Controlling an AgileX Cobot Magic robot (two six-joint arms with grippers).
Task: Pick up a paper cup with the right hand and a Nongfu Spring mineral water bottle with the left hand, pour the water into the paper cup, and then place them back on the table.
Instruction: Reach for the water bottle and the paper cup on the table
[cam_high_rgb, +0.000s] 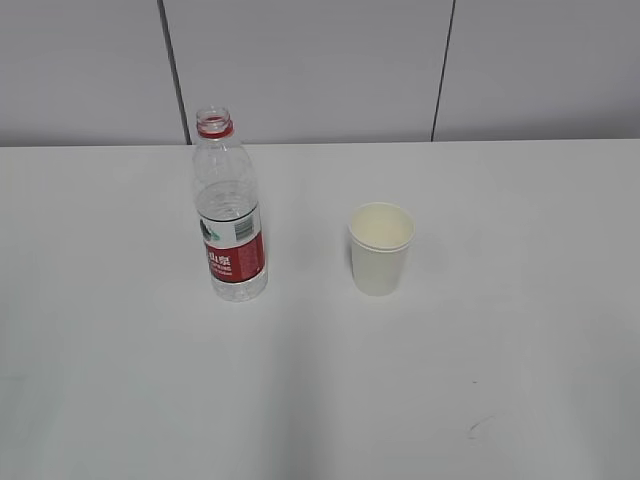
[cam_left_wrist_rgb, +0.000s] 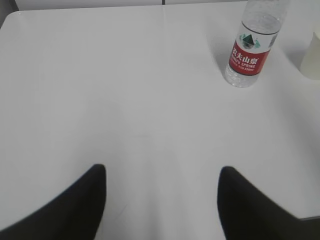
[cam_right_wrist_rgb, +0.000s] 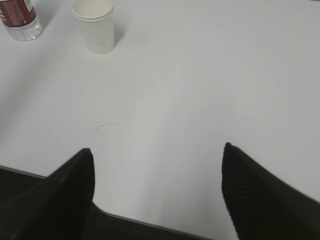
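Observation:
The Nongfu Spring bottle (cam_high_rgb: 230, 210) stands upright and uncapped on the white table (cam_high_rgb: 320, 390), left of centre; it holds some clear water. The paper cup (cam_high_rgb: 381, 248) stands upright to its right, apart from it. Neither arm shows in the exterior view. In the left wrist view the left gripper (cam_left_wrist_rgb: 162, 172) is open and empty, well short of the bottle (cam_left_wrist_rgb: 251, 47) at the upper right; the cup's edge (cam_left_wrist_rgb: 313, 57) shows at the right border. In the right wrist view the right gripper (cam_right_wrist_rgb: 157, 150) is open and empty over the table's near edge; the cup (cam_right_wrist_rgb: 95, 25) and bottle base (cam_right_wrist_rgb: 19, 19) are at the upper left.
A grey panelled wall (cam_high_rgb: 320, 70) runs behind the table. A faint dark scuff (cam_high_rgb: 478, 427) marks the tabletop at the front right; it also shows in the right wrist view (cam_right_wrist_rgb: 107, 125). The table's front edge (cam_right_wrist_rgb: 145, 222) crosses the bottom of the right wrist view.

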